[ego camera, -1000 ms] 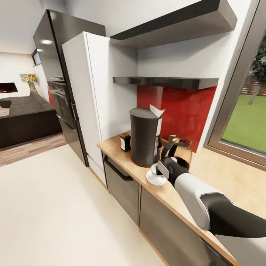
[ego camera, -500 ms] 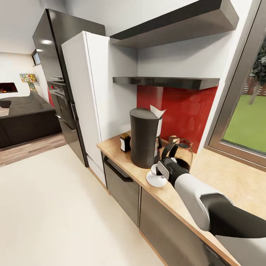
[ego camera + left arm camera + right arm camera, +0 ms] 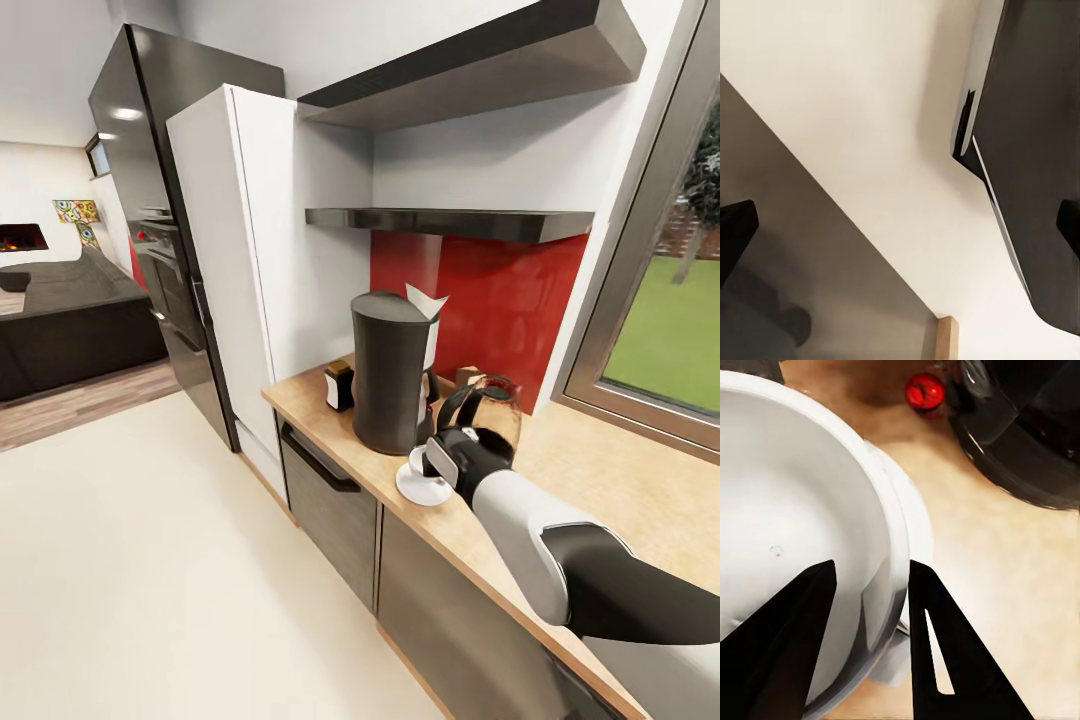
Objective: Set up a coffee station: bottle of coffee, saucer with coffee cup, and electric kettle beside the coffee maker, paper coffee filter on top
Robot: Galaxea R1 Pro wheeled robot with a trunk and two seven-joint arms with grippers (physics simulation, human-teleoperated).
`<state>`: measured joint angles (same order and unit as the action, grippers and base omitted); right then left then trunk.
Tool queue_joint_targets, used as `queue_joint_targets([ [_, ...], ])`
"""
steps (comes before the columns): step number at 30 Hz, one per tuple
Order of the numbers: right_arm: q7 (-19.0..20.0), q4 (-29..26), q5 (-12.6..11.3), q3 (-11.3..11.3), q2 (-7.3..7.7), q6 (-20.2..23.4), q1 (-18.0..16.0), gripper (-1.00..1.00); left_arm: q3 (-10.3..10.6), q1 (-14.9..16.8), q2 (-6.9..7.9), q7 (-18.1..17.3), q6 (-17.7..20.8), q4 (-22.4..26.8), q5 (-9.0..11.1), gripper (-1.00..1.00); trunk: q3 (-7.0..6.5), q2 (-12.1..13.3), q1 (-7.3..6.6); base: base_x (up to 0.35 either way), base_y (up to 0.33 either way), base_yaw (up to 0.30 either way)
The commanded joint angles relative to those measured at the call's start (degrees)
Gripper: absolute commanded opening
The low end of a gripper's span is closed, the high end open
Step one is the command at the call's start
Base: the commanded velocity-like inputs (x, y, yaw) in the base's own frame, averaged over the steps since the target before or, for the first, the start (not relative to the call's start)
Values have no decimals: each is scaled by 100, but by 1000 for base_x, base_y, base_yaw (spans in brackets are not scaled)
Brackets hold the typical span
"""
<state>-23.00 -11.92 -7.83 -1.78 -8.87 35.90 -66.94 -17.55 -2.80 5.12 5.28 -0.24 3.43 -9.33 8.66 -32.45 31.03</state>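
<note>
The dark-grey coffee maker [image 3: 390, 372] stands on the wood countertop [image 3: 600, 480], with the white paper coffee filter [image 3: 425, 300] on its top. To its left is the bottle of coffee [image 3: 339, 386], to its right the glass electric kettle [image 3: 492, 408]. In front of it the saucer [image 3: 420, 490] carries the coffee cup [image 3: 416, 465]. My right gripper [image 3: 436, 462] is around the cup's wall [image 3: 795, 532], one finger [image 3: 791, 637] inside and one outside. The kettle [image 3: 1020, 435] lies just beyond it. My left gripper [image 3: 904, 225] hangs open over the floor.
The thin kitchen shelf [image 3: 450, 222] hangs above the red backsplash, under a thicker shelf [image 3: 480, 70]. A white tall cabinet [image 3: 240, 270] and a black fridge [image 3: 150, 220] stand left of the counter. A window [image 3: 660, 330] borders its right end. Pale floor [image 3: 150, 580] spreads out to the left.
</note>
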Motion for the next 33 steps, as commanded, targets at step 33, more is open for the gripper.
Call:
queue_joint_targets([
  [33,-38,208,-61,-16,-1,13,-3,-100,-47,-1,-2,9,-3,9,-60,100,8,-8,2,0,0,0],
])
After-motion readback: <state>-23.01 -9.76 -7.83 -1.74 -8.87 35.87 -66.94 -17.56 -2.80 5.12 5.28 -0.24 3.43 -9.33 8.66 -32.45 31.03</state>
